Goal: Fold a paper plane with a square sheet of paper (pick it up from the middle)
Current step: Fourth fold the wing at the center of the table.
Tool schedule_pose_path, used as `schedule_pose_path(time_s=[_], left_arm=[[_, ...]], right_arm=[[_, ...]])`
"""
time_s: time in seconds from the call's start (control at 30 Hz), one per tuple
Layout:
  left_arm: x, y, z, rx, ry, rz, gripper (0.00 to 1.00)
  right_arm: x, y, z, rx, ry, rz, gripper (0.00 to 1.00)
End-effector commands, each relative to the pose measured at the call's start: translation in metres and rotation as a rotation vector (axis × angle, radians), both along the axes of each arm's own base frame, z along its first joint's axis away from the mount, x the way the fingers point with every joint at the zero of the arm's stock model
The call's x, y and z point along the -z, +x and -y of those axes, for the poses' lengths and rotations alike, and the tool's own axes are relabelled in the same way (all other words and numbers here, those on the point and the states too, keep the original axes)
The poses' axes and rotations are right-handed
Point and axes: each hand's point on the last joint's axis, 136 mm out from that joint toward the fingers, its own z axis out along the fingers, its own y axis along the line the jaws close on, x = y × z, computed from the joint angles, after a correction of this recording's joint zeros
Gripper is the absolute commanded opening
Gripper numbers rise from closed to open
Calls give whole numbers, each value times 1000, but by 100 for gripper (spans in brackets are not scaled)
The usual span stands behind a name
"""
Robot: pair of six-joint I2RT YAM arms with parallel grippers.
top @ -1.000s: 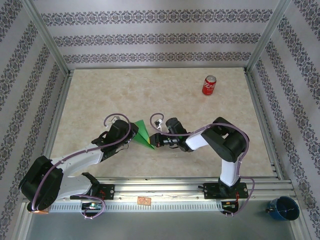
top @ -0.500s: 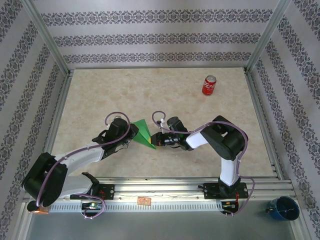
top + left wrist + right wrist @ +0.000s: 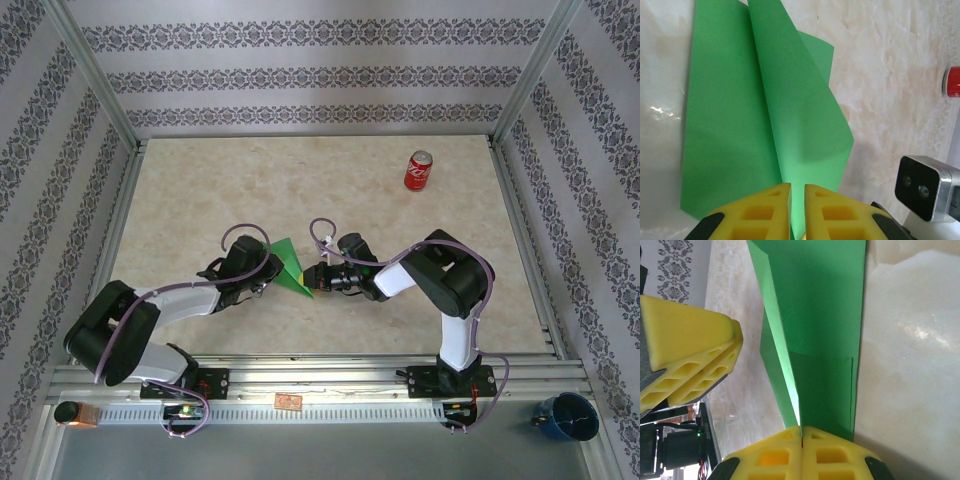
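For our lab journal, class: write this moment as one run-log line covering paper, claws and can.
paper: green sheet partly folded, creased | left claw: nearly shut on sheet | right claw: shut on sheet | can: far right, untouched

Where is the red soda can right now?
In the top view the red soda can stands alone toward the table's far right side, well beyond both arms and the green paper. In the left wrist view, it peeks in at the right edge.

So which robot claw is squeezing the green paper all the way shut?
The right gripper: its yellow jaws meet with no gap on the green paper. The left gripper shows a thin slit between its jaws.
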Motion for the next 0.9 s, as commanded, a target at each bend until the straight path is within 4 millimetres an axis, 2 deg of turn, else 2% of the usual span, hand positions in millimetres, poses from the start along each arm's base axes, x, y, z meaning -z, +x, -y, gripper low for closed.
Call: schedule_pose_path(time_s=[0.0, 0.17, 0.43, 0.87], left_arm=[[-9, 15, 5, -5, -31, 42, 12], [-2, 16, 8, -4, -44, 31, 9], [-10, 20, 14, 26, -53, 71, 9], [-10, 27, 22, 54, -60, 82, 9]], right_arm=[[6, -3, 8, 22, -14, -35, 0], [12, -4, 12, 44, -32, -63, 0], [21, -5, 19, 79, -63, -103, 0], [28, -6, 25, 106, -74, -142, 0]])
